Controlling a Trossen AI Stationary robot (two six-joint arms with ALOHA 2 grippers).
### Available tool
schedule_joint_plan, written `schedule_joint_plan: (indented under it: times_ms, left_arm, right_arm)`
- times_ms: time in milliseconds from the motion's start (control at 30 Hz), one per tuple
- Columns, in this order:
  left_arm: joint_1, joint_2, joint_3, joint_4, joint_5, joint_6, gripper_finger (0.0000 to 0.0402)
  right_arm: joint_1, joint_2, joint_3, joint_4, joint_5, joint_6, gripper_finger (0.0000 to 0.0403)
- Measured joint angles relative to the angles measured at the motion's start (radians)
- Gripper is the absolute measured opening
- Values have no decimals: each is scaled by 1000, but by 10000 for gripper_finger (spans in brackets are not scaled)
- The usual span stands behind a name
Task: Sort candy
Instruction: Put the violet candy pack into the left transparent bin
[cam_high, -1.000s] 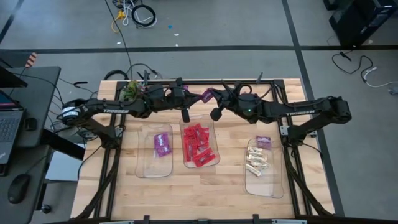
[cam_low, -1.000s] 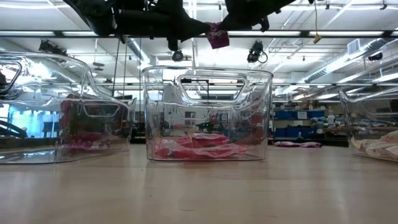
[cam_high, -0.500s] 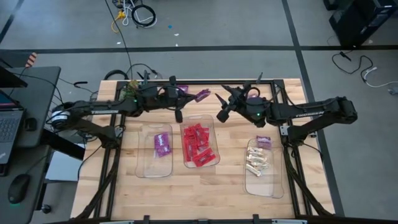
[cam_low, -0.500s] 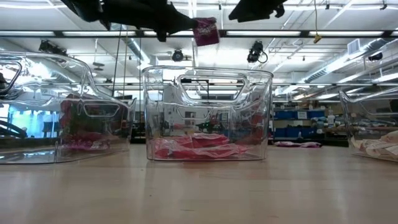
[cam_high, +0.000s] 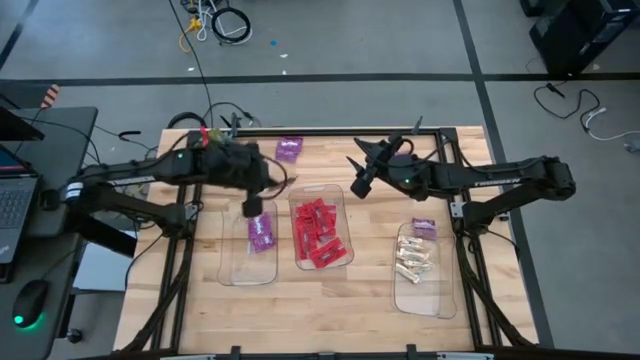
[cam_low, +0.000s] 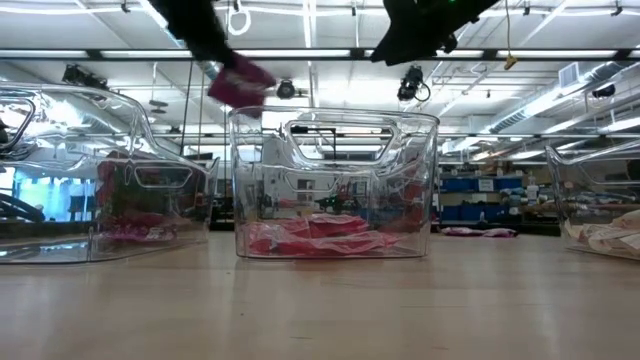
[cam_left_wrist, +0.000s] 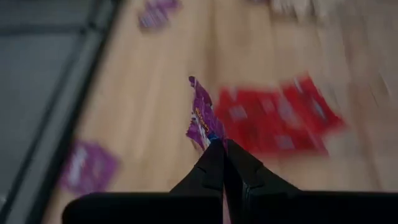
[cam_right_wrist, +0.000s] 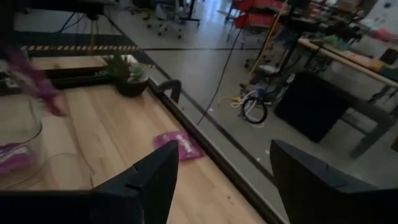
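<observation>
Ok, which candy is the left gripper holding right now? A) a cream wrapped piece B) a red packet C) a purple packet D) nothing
C: the left gripper is pinched shut on a purple packet, carried toward the left bin.

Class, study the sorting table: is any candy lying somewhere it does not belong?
Yes. One purple packet lies loose on the bare table at its far edge, outside every bin. Another purple packet sits at the far end of the bin of whitish-cream pieces, which looks like the wrong kind there.

Purple packets (cam_high: 262, 232), red packets (cam_high: 318, 232), cream pieces (cam_high: 412, 258).
</observation>
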Motion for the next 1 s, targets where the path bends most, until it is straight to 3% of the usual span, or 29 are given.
schedule_joint_plan:
  times_ms: [167, 267, 467, 533, 733, 1000]
  left_arm:
    - [-59, 1, 17, -273, 41, -120, 0]
    - [-86, 0, 3, -368, 153, -182, 0]
    - [-100, 1, -101, -294, 430, -207, 0]
    - [-100, 1, -154, -234, 472, -207, 0]
    - [-91, 35, -241, -191, 445, -230, 9]
    - [-92, 101, -246, -189, 437, -236, 74]
  right_arm:
    - [-17, 2, -27, 10, -21, 11, 229]
    - [-19, 2, -30, 11, -23, 11, 225]
    - [-18, 2, -31, 11, -57, 11, 225]
    - [-18, 2, -31, 11, -61, 11, 226]
    - [-18, 2, -31, 11, -68, 11, 222]
    - [-18, 2, -31, -4, -68, 12, 234]
